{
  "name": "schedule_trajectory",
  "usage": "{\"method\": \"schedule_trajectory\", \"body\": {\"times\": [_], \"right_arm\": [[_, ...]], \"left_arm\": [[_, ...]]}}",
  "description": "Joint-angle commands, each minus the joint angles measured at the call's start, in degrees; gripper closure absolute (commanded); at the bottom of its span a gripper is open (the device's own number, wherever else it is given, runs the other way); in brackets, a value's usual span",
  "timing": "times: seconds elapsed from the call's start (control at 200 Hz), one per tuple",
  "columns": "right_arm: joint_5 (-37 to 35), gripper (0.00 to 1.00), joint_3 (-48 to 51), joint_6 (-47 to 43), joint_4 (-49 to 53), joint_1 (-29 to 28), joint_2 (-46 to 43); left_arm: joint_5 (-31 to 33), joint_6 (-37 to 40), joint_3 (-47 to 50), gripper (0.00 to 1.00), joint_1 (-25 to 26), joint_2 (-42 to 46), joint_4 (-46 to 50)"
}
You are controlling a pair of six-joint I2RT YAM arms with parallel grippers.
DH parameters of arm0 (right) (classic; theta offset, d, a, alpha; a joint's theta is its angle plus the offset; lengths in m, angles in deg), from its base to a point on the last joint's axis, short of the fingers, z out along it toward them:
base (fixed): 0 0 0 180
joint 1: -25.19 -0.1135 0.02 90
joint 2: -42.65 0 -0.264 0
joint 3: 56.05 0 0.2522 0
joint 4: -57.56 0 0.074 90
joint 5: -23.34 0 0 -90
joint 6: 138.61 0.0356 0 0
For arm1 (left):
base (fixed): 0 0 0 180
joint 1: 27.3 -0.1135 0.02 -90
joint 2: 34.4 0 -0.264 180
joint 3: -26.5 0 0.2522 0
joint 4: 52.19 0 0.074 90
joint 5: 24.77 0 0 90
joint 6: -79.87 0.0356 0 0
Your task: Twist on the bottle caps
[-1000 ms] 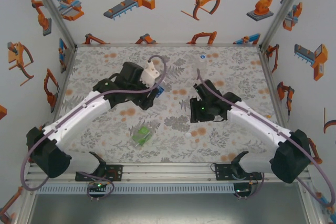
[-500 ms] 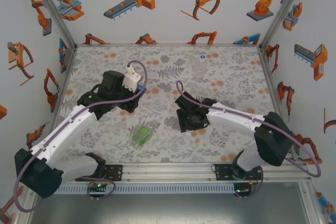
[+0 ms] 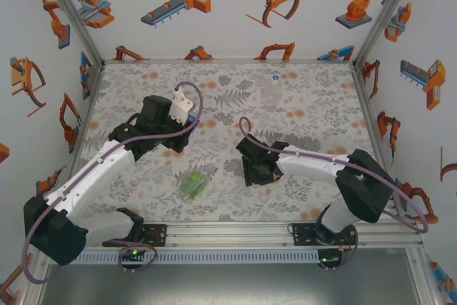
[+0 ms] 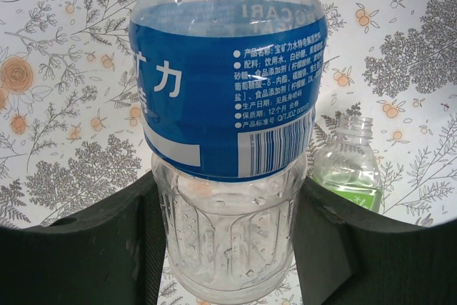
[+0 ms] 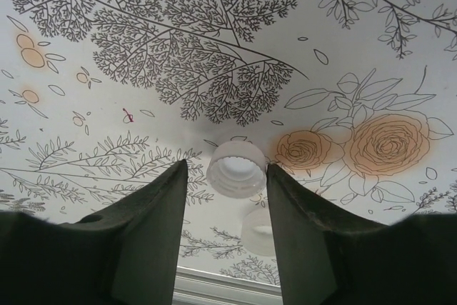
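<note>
Floral-print table [image 3: 314,91], walled on three sides.

Left gripper [image 4: 228,208] left of table centre, jaws clamped on clear ribbed lower body of blue-label bottle [image 4: 228,105].

Right gripper [image 5: 227,176] low over table, right of centre. Jaws part-way apart, straddling whitish cap [image 5: 235,168], sliver of gap on one side.

Green-label bottle [image 3: 193,183] lying on table between arms, toward front edge, neck uncapped.

Whitish cap open side up. Second cap [image 5: 258,230] just beside it, blurred.

The left gripper [image 4: 228,201] has a bottle [image 4: 227,141] between its jaws, a second bottle [image 4: 348,166] beyond them rightward; the right gripper [image 5: 228,171], a cap [image 5: 236,166].
</note>
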Motion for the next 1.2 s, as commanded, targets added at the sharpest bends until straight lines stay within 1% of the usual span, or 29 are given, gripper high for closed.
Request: {"method": "schedule_trajectory", "body": {"times": [0.0,0.215,0.34,0.461,0.731,0.956,1.086,1.197], "right_arm": [[-1.4,0.57,0.6,1.2,-0.6,-0.6,0.7],[-0.4,0.64,0.5,1.3,-1.3,-0.6,1.8],[-0.8,0.65,-0.2,0.8,-1.5,-0.5,2.2],[-1.9,0.66,-2.8,-1.2,0.2,0.0,3.4],[-1.0,0.66,-8.4,-6.8,1.8,5.0,6.6],[0.6,0.66,-13.0,-10.8,2.5,9.6,10.3],[1.1,0.66,-15.1,-12.5,3.0,11.0,12.0],[1.2,0.64,-15.8,-13.1,3.1,11.5,13.4]], "left_arm": [[-0.4,0.3,-1.0,1.00,-0.2,-0.3,-0.6],[-0.4,0.3,-1.1,1.00,-0.2,-0.7,-0.6],[-0.7,0.4,-1.2,1.00,-0.2,-0.8,-0.4],[-0.8,0.3,-1.2,1.00,-0.2,-0.7,0.2],[-2.2,-0.6,-4.0,1.00,-0.1,-0.4,4.5],[-4.2,-2.8,-3.5,1.00,0.1,1.6,7.7],[-4.1,-3.4,-2.5,1.00,0.3,4.2,7.9],[-3.0,-2.8,1.0,1.00,0.2,7.1,5.2]]}}
